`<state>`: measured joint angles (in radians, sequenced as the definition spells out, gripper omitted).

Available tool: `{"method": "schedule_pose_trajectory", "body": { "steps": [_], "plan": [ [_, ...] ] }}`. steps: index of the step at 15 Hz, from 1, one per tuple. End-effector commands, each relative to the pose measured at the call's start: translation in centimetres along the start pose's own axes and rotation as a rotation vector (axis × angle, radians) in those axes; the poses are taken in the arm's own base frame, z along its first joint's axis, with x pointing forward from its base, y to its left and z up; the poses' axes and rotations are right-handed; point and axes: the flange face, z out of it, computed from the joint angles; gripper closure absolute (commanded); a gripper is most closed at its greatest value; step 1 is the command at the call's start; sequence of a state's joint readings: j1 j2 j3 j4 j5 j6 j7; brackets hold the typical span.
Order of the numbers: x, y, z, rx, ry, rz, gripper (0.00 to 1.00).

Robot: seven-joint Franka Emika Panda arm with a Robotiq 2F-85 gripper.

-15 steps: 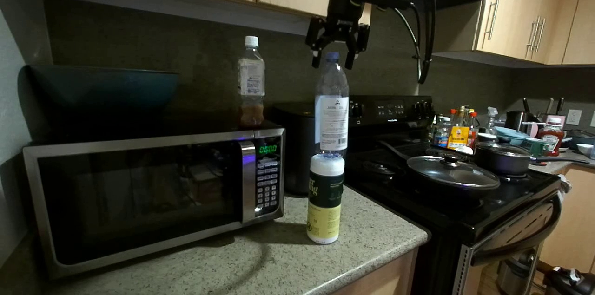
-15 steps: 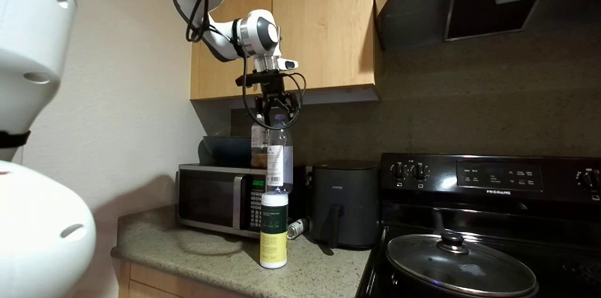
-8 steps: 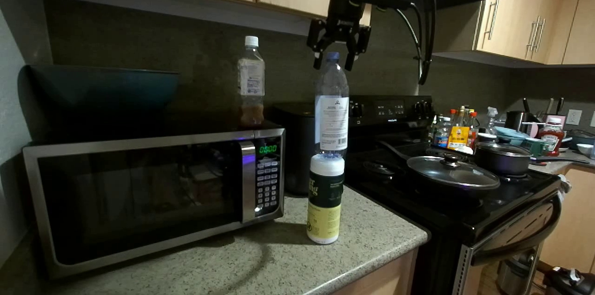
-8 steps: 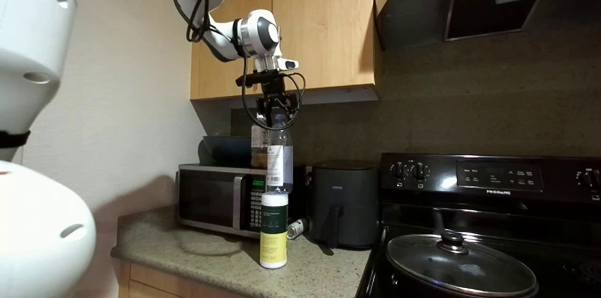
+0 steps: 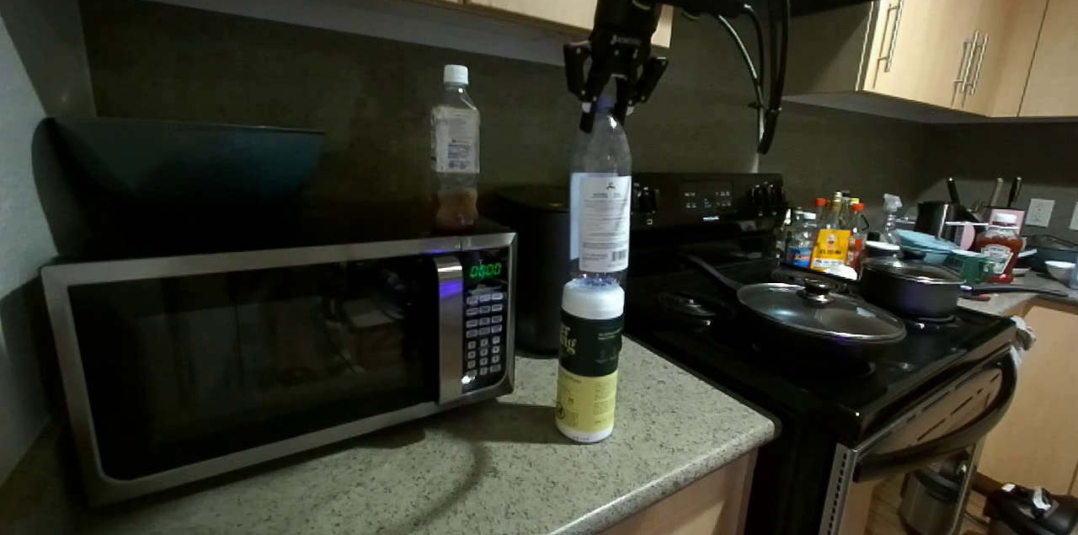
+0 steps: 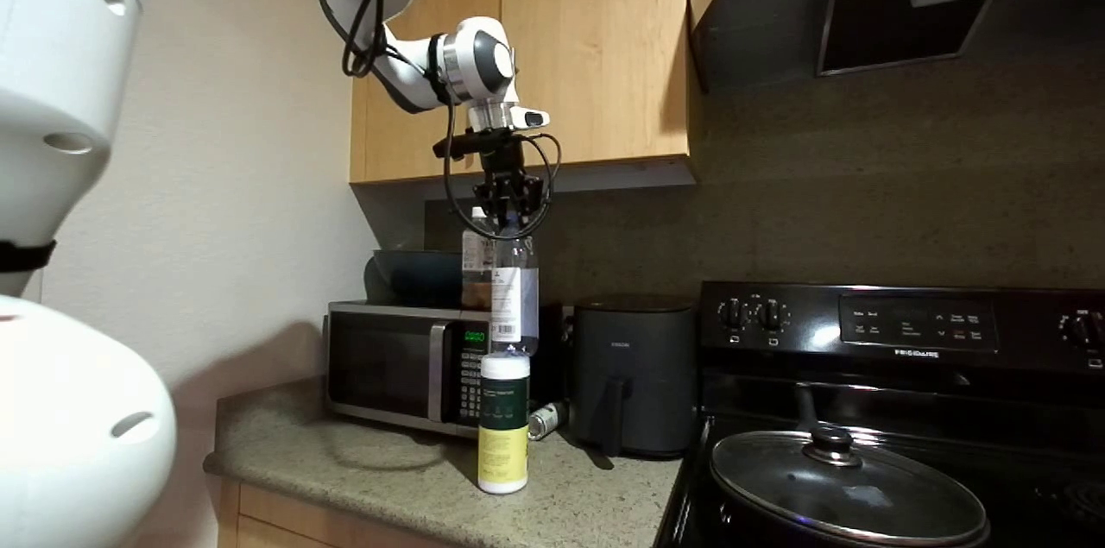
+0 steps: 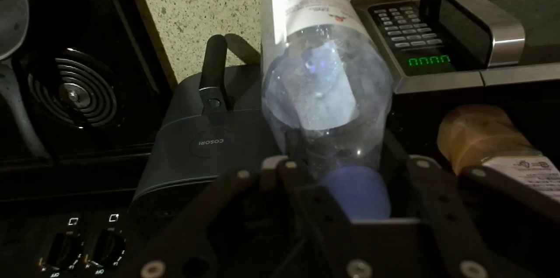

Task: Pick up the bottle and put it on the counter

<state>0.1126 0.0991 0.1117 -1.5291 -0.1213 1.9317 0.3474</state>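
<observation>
Upright on the white lid of a green-and-yellow canister (image 5: 588, 383) stands the bottle (image 5: 601, 223), clear, with a blue cap and pale label. My gripper (image 5: 605, 119) reaches down from above and is closing around its cap. The wrist view shows the blue cap (image 7: 356, 192) between the dark fingers (image 7: 306, 195), with the bottle body stretching away from them. Part of the cap is hidden by the fingers in both exterior views. The speckled counter (image 5: 674, 404) lies below and carries the canister.
A microwave (image 5: 253, 333) sits beside the canister, with a white-capped bottle (image 5: 456, 147) and a dark bowl (image 5: 185, 164) on top. A black air fryer (image 6: 634, 375) and a small can (image 6: 546, 420) are behind. The stove (image 5: 943, 358) with lidded pans adjoins the counter.
The gripper's fingers are closing around the bottle's cap; before, they stood wide on either side. The bottle's top has shifted very slightly; it still rests on the canister.
</observation>
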Motion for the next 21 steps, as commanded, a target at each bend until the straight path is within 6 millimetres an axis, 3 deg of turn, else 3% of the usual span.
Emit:
{"method": "schedule_pose_trajectory", "body": {
  "steps": [1,8,11,15,21],
  "plan": [
    [-0.3,0.4,-0.6,0.004,-0.02,0.021,0.83],
    [-2.3,4.8,-2.3,-0.055,-0.008,0.101,0.87],
    [-3.3,6.6,-1.9,-0.043,-0.008,0.138,0.87],
    [-4.7,8.6,-0.2,-0.047,0.017,0.18,0.87],
    [-5.8,10.5,3.9,-0.026,0.091,0.212,0.87]
  ]
}}
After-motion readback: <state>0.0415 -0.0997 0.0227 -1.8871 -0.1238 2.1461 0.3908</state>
